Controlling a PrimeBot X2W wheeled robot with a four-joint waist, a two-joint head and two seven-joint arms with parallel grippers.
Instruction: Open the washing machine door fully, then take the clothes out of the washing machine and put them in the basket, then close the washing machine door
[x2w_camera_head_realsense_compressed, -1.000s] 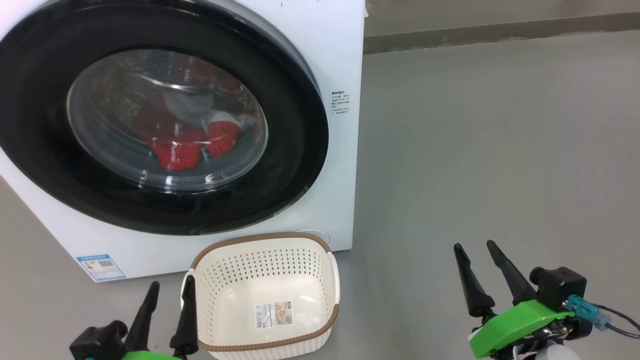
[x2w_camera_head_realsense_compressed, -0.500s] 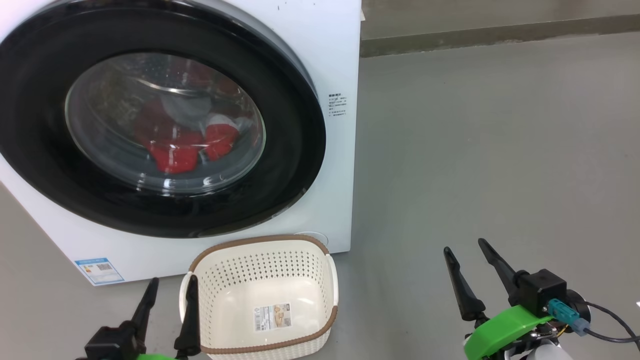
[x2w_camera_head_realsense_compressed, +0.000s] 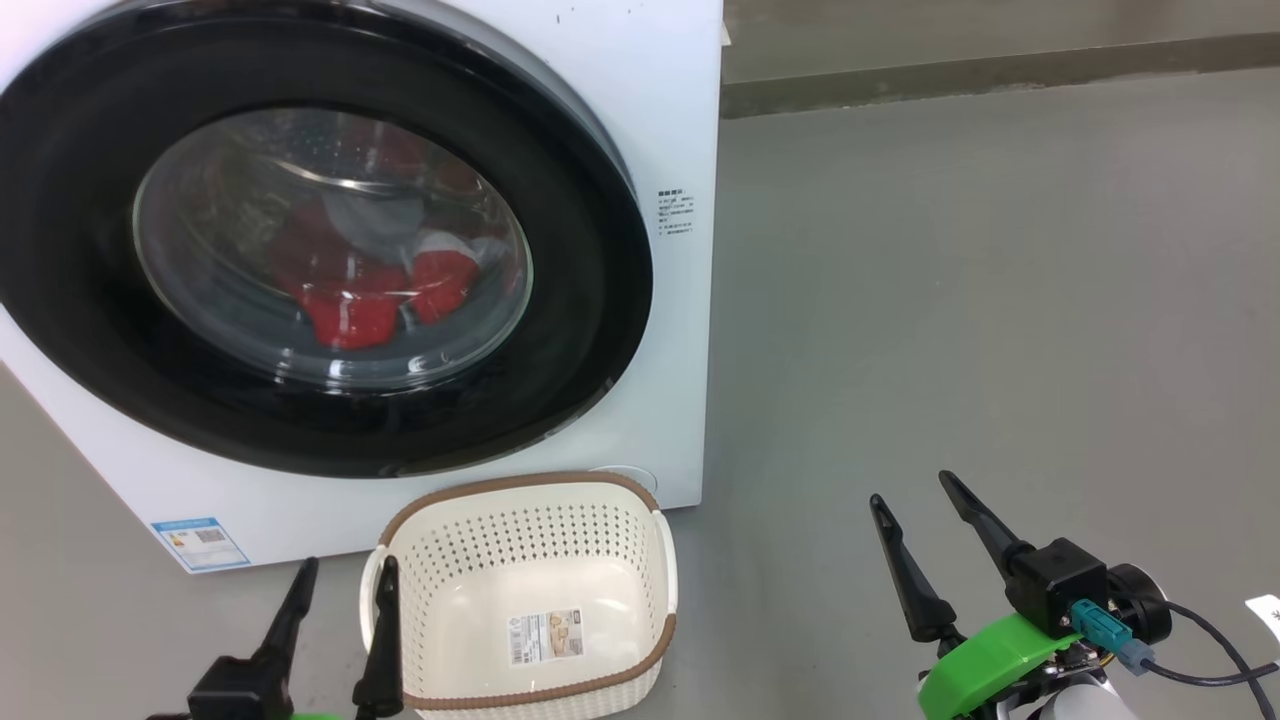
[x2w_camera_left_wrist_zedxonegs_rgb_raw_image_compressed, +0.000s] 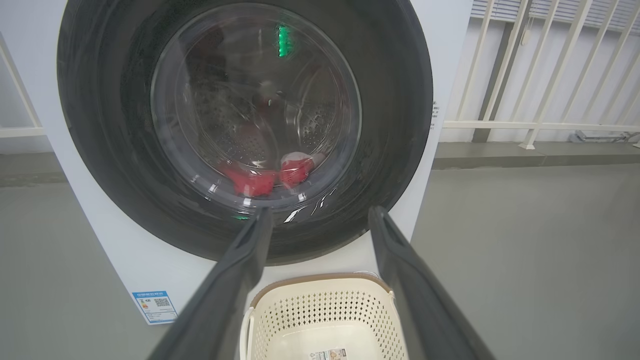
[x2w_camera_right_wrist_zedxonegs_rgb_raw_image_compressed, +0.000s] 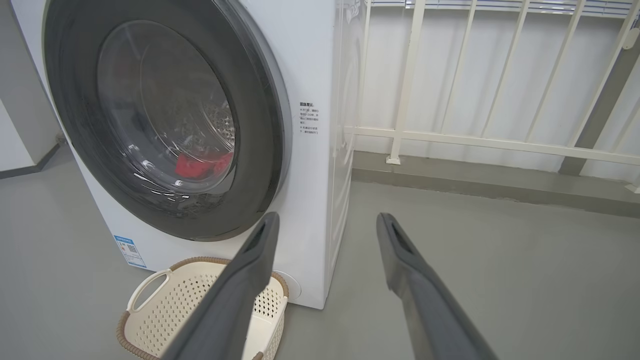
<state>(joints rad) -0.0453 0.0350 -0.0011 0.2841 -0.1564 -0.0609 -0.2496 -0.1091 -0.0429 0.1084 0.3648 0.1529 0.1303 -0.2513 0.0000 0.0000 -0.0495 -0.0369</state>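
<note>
The white washing machine (x2w_camera_head_realsense_compressed: 675, 130) fills the upper left of the head view. Its round black-rimmed door (x2w_camera_head_realsense_compressed: 570, 260) sits shut against the front. Red clothes (x2w_camera_head_realsense_compressed: 345, 310) with grey and white patches lie in the drum behind the glass. The cream basket (x2w_camera_head_realsense_compressed: 600, 505) stands on the floor just below the door, empty but for a paper label. My left gripper (x2w_camera_head_realsense_compressed: 345, 580) hangs open at the basket's left handle, holding nothing. My right gripper (x2w_camera_head_realsense_compressed: 910, 490) is open over bare floor to the basket's right. The door (x2w_camera_left_wrist_zedxonegs_rgb_raw_image_compressed: 395, 100), clothes (x2w_camera_left_wrist_zedxonegs_rgb_raw_image_compressed: 250, 182) and basket (x2w_camera_left_wrist_zedxonegs_rgb_raw_image_compressed: 320, 285) also show past my left gripper (x2w_camera_left_wrist_zedxonegs_rgb_raw_image_compressed: 320, 212).
Grey floor (x2w_camera_head_realsense_compressed: 1000, 300) stretches to the right of the machine, up to a low kerb (x2w_camera_head_realsense_compressed: 1000, 70). A white railing (x2w_camera_right_wrist_zedxonegs_rgb_raw_image_compressed: 475, 142) runs behind it. A blue sticker (x2w_camera_head_realsense_compressed: 200, 540) marks the machine's lower left corner. A black cable (x2w_camera_head_realsense_compressed: 1210, 650) trails from my right wrist.
My right gripper has shifted left and slightly up in the head view. The left gripper has turned a little. The camera has moved slightly. Door, clothes and basket are unmoved.
</note>
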